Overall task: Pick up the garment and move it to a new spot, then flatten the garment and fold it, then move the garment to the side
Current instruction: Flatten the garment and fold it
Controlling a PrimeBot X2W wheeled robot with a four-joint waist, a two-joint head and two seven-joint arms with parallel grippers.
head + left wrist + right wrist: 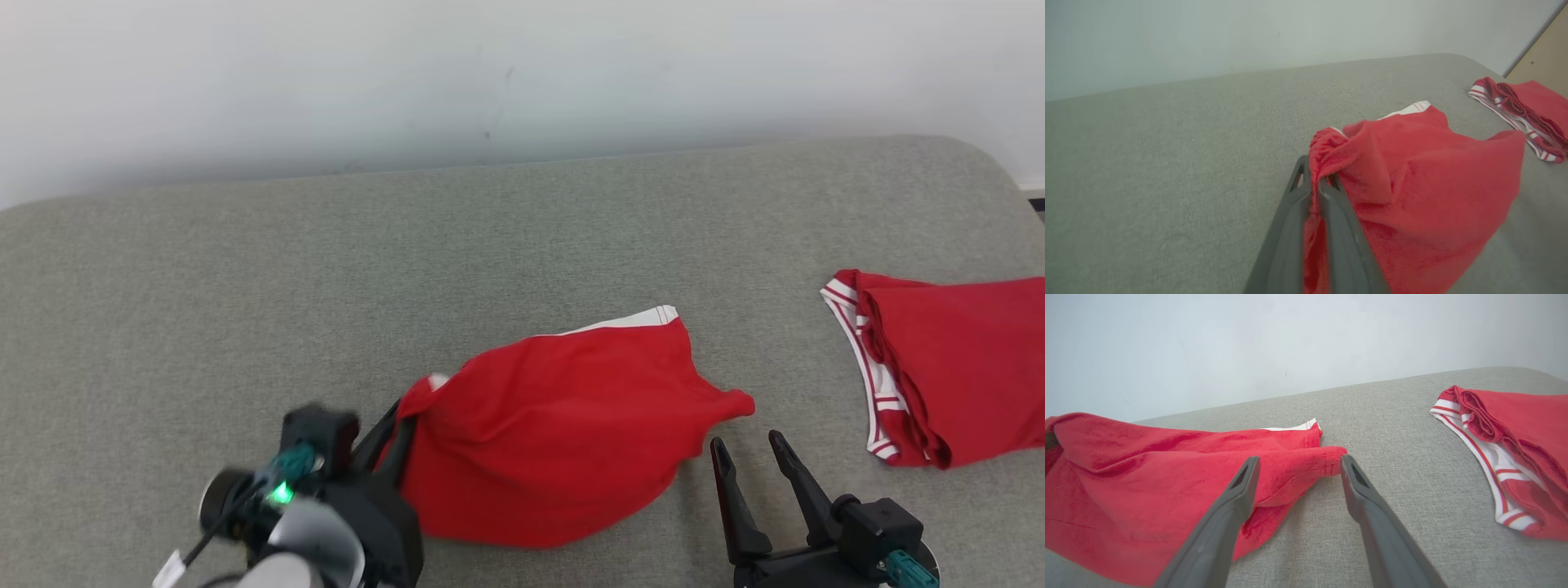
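The garment (563,433) is red with a white band along its far edge, and it lies bunched on the grey cushioned surface (326,269). My left gripper (398,420) is shut on the garment's left edge; in the left wrist view its tips (1314,181) pinch a gathered fold of the red garment (1425,192), lifting it a little. My right gripper (747,445) stands open just off the garment's right corner. In the right wrist view that corner of the garment (1147,477) reaches into the gap between the open right gripper (1298,461) tips without being gripped.
A second red garment (955,376) with a white striped band lies folded at the far right, also seen as the second garment (1531,106) and the second garment (1523,428). A pale wall (490,73) backs the surface. The surface's rounded right corner is near that garment.
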